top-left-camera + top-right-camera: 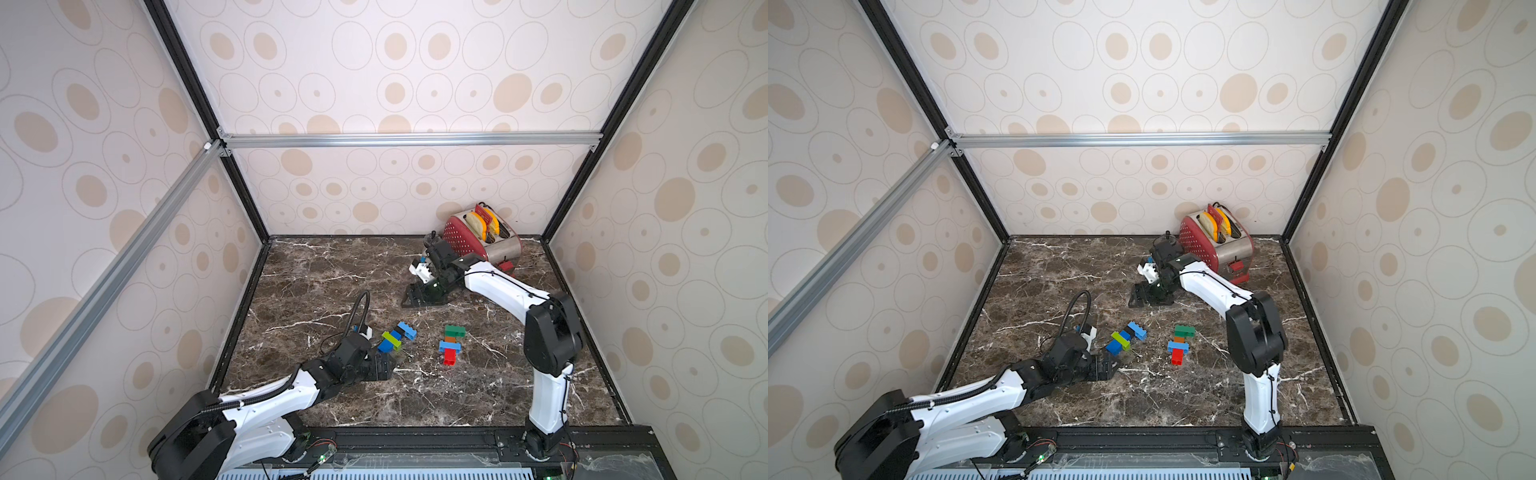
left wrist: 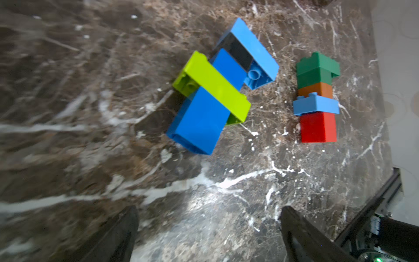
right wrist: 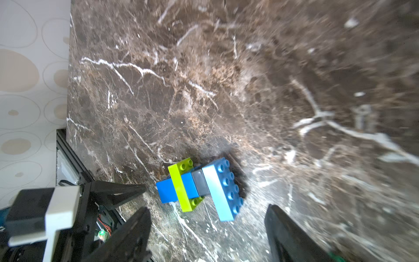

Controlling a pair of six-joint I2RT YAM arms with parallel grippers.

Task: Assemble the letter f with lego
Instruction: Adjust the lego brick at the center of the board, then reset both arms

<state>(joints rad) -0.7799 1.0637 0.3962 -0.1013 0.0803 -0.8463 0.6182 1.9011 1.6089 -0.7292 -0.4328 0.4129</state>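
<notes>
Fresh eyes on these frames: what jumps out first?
Bright bricks against the dark marble table: a blue, lime and black cluster lies just ahead of the open left gripper. A green-orange-blue-red column lies beside the cluster, apart from it. Next comes the red toaster in the far right corner, with yellowish slices in its slots.
</notes>
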